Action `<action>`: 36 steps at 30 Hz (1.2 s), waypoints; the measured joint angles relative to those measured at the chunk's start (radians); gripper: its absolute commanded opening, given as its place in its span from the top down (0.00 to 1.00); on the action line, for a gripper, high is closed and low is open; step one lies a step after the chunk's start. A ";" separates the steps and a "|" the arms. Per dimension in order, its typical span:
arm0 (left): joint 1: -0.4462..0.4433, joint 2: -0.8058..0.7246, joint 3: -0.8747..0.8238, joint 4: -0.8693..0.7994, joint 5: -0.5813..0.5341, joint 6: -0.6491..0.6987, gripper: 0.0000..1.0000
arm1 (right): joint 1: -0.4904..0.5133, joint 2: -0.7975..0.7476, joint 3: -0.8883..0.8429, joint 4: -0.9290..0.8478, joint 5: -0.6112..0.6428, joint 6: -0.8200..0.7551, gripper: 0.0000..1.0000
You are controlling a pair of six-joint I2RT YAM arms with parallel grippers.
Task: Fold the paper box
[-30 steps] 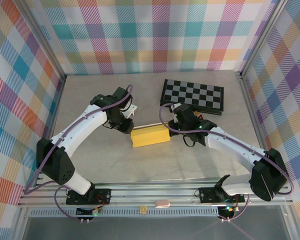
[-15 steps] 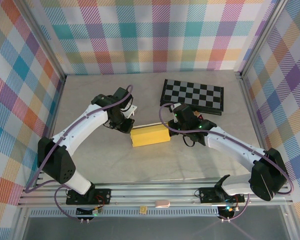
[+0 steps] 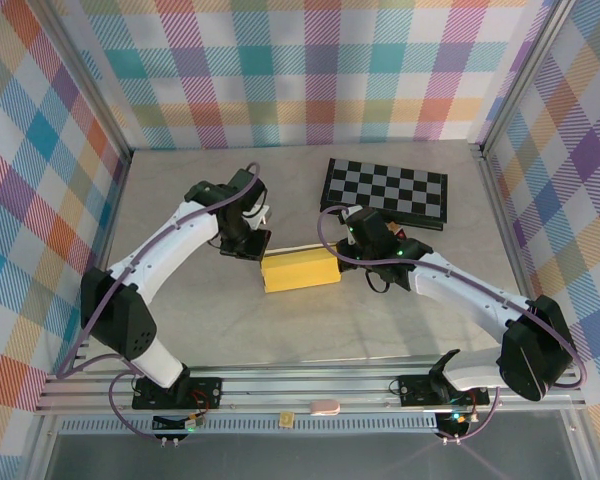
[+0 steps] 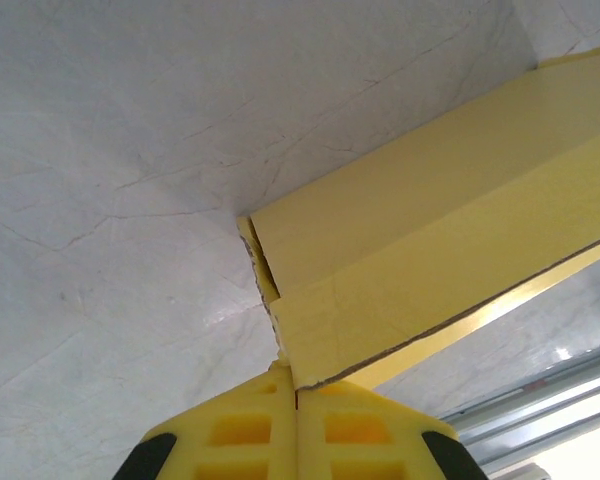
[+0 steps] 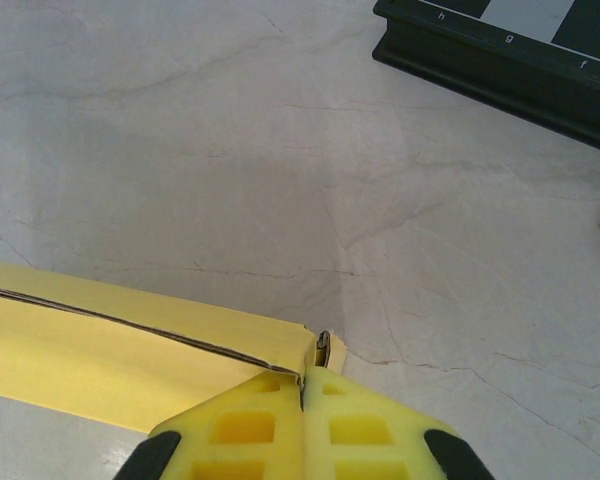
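I get bright, even light; a soft shadow falls on the table (image 5: pixel 280 210) beyond the paper box (image 5: pixel 110 350); focus is sharp.

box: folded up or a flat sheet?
Folded up. The box is a raised rectangular block; wrist views show walls meeting at corners and a flap seam along one side.
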 measured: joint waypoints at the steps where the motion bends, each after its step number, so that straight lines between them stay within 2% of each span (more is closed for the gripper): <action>1: 0.001 0.003 0.005 -0.006 0.006 -0.012 0.99 | 0.000 0.000 0.000 0.000 0.000 0.000 1.00; 12: 0.015 0.036 0.034 -0.035 0.069 -0.153 1.00 | 0.000 0.001 0.000 -0.002 0.014 0.000 1.00; 22: 0.031 0.040 0.033 -0.031 0.114 -0.214 1.00 | -0.001 0.001 0.000 -0.002 0.018 0.003 1.00; 36: 0.041 -0.037 -0.087 0.082 0.148 -0.266 1.00 | -0.001 0.002 0.000 -0.002 0.018 0.003 1.00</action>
